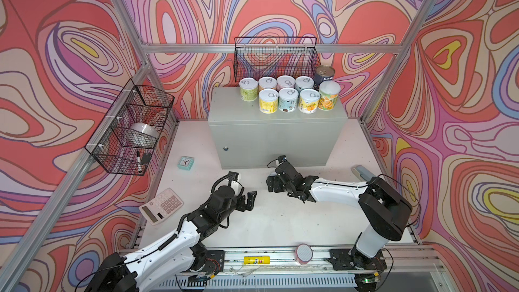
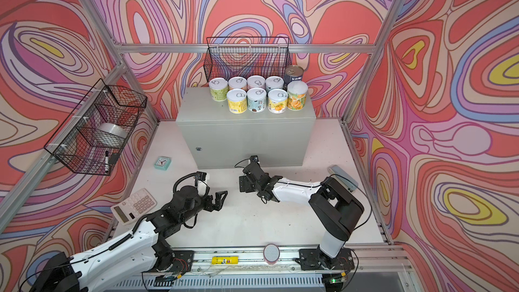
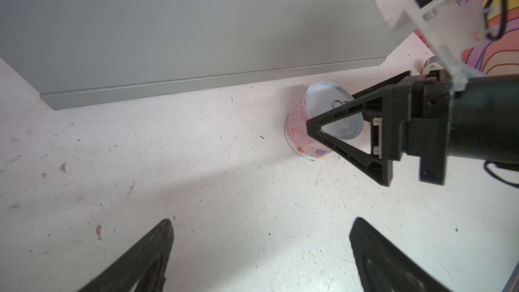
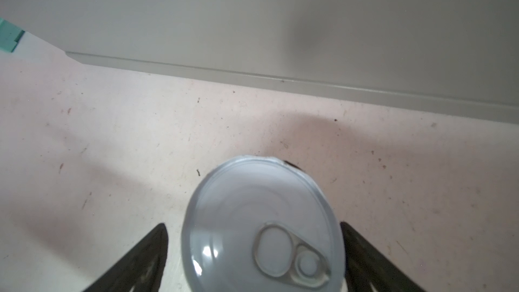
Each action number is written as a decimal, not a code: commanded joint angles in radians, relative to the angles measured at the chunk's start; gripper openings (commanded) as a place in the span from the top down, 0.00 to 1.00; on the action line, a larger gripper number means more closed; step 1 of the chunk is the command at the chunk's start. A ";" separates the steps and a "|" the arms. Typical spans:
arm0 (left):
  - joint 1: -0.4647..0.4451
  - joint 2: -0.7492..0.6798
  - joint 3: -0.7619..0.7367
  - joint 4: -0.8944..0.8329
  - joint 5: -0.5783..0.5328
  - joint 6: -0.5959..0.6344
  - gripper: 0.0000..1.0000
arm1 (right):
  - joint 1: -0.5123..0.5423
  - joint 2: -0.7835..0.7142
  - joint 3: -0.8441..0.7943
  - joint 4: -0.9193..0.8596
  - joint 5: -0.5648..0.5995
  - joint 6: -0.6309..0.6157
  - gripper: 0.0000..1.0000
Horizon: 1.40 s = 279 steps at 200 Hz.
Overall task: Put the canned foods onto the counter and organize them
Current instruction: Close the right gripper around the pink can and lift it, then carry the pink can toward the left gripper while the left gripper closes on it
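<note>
Nine cans (image 1: pixel 288 99) stand upright on the counter (image 1: pixel 275 136), packed toward its back right corner in two touching rows. The back row has four pastel cans and ends with the dark-blue can (image 1: pixel 324 75). The front row has three more and ends with the orange-fruit can (image 1: pixel 329 96).

The pink-labelled can (image 3: pixel 302 127) stands upright on the table (image 1: pixel 280 220), just in front of the counter's base. Your right gripper (image 4: pixel 252 226) brackets it with its jaws spread. The right wrist view shows a sliver of table between one finger and the can's lid, so nothing is clamped.

Your left gripper (image 3: pixel 261 226) hovers over bare table nearby, well short of the can. Its jaws are wide apart and hold nothing.

The side wire basket (image 1: pixel 112 119) hangs on the left frame rail. You can see a pale bowl in its middle compartment. A marker (image 1: pixel 139 161) and a small black item (image 1: pixel 146 158) share the nearest compartment. The back wire basket (image 1: pixel 276 57) hangs on the rear rail, directly behind the cans.
</note>
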State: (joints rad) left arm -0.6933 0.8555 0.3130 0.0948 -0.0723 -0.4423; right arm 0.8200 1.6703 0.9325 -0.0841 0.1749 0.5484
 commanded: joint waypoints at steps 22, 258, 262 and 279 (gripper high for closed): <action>-0.005 0.005 -0.033 0.052 0.005 0.010 0.00 | 0.008 -0.192 -0.007 -0.111 0.048 0.023 0.02; -0.188 0.951 0.386 0.659 -0.154 0.114 0.00 | -0.177 -0.616 -0.204 -0.223 0.117 -0.010 0.02; -0.188 0.954 0.386 0.657 -0.156 0.113 0.00 | -0.178 -0.614 -0.206 -0.221 0.115 -0.009 0.02; -0.188 0.966 0.385 0.660 -0.176 0.116 0.00 | -0.179 -0.609 -0.206 -0.217 0.115 -0.005 0.02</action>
State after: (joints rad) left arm -0.8780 1.8000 0.6773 0.7223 -0.2001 -0.3401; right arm 0.6472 1.0630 0.7429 -0.2962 0.2947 0.5507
